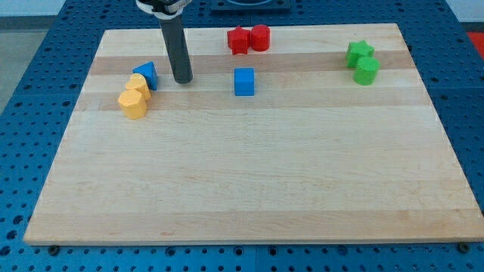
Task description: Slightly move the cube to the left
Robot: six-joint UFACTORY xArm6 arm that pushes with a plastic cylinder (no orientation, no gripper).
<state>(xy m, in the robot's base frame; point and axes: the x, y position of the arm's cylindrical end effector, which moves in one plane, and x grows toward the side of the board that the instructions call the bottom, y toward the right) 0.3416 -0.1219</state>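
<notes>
The blue cube (243,81) sits on the wooden board (249,174) near the view's top, a little left of centre. My tip (182,80) rests on the board to the left of the cube, with a clear gap between them. A blue triangular block (146,74) lies just left of my tip, close to it but apart.
Two yellow blocks (134,98) touch each other below and left of the blue triangular block. Two red blocks (249,38) sit at the view's top above the cube. A green star (360,52) and a green cylinder (367,71) stand at the top right.
</notes>
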